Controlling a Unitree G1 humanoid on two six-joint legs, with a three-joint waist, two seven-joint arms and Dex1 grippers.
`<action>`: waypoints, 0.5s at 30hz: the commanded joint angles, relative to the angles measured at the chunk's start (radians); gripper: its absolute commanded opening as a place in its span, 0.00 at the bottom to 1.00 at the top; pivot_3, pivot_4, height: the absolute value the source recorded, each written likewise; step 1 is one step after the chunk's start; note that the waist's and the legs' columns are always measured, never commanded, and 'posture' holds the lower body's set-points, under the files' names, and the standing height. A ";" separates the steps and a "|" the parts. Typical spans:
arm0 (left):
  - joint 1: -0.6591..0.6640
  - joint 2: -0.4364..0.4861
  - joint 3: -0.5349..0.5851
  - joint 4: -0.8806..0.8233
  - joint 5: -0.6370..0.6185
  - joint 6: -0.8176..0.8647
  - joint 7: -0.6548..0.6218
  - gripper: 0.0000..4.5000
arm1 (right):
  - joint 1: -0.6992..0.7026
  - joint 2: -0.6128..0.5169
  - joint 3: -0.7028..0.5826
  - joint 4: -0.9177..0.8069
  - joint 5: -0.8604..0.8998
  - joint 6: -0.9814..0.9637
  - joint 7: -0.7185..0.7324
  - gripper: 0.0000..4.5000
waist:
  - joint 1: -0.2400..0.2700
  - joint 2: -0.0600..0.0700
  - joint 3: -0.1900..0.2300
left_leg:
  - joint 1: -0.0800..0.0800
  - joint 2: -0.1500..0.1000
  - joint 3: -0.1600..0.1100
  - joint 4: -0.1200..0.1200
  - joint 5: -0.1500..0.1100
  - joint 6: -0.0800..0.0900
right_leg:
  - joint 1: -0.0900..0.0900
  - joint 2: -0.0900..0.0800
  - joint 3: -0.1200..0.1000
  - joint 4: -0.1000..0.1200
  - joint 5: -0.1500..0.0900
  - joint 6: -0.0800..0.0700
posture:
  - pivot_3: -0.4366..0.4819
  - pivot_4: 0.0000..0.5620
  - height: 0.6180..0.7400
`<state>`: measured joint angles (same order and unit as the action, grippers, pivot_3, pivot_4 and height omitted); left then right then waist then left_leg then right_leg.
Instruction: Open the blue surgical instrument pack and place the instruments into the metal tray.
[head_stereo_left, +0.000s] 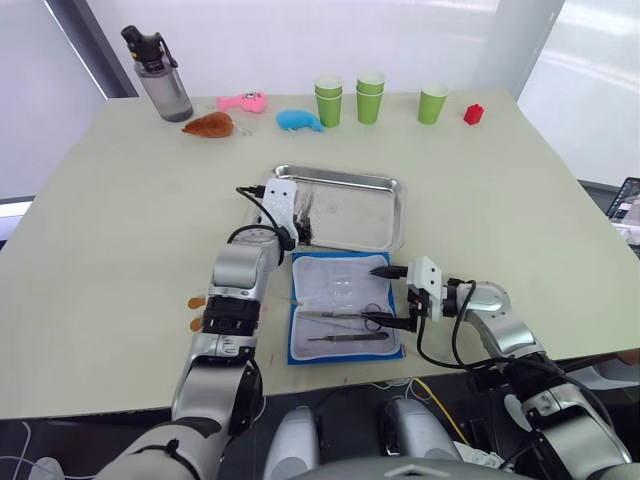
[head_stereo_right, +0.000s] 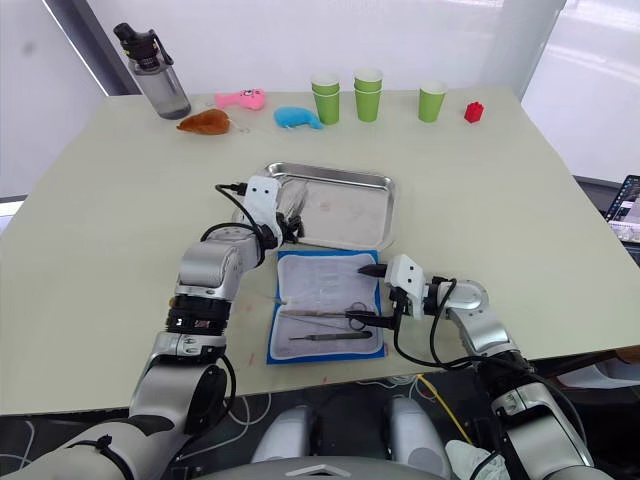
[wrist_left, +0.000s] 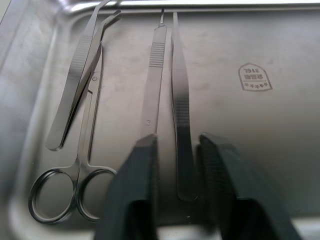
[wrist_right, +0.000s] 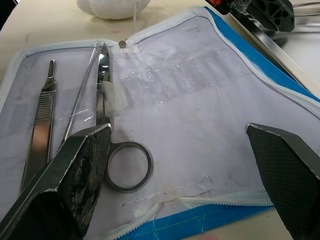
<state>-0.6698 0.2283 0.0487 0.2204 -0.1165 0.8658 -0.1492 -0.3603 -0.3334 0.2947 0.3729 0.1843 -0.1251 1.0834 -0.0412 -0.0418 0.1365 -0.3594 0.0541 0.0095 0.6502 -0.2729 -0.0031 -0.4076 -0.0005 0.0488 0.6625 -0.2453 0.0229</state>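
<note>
While open, R fingers (wrist_right: 280, 165) astride scissors (wrist_right: 112, 145).

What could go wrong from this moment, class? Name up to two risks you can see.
The open right gripper straddles the ring-handled scissors, whose blade sits under a clear strap; pulling may drag the blue surgical instrument pack. The left gripper, open over the metal tray, may nudge the tweezers between its fingers when lifting.

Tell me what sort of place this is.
Likely a robot test room, not a clinic: one plain beige table holds an opened blue surgical instrument pack and a metal tray beside toys and green paper cups, with bright white walls behind.
</note>
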 joint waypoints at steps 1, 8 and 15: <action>-0.021 0.000 0.022 -0.032 -0.014 -0.003 -0.004 0.65 | 0.065 -0.017 0.054 0.124 -0.095 0.051 -0.025 1.00 | 0.000 0.000 0.000 | 0.000 0.000 0.000 0.000 0.000 0.000 | 0.000 0.000 0.000 0.000 0.000 0.000 | 0.48 0.27 0.95; -0.025 0.002 0.027 -0.072 -0.023 -0.004 -0.020 0.99 | 0.064 -0.016 0.055 0.127 -0.096 0.050 -0.026 1.00 | 0.000 0.000 0.000 | 0.000 0.000 0.000 0.000 0.000 0.000 | 0.000 0.000 0.000 0.000 0.000 0.000 | 0.48 0.27 0.95; -0.024 0.005 0.024 -0.128 -0.048 -0.012 -0.057 0.99 | 0.063 -0.014 0.056 0.127 -0.097 0.049 -0.027 1.00 | 0.000 0.000 0.000 | 0.000 0.000 -0.001 0.000 0.000 0.000 | 0.000 0.000 0.000 0.000 0.000 0.000 | 0.48 0.27 0.95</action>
<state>-0.6706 0.2287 0.0692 0.1454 -0.1509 0.8667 -0.1914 -0.3603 -0.3329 0.2947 0.3729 0.1842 -0.1252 1.0829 -0.0413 -0.0417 0.1365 -0.3595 0.0541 0.0087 0.6502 -0.2729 -0.0032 -0.4075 -0.0005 0.0481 0.6624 -0.2453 0.0229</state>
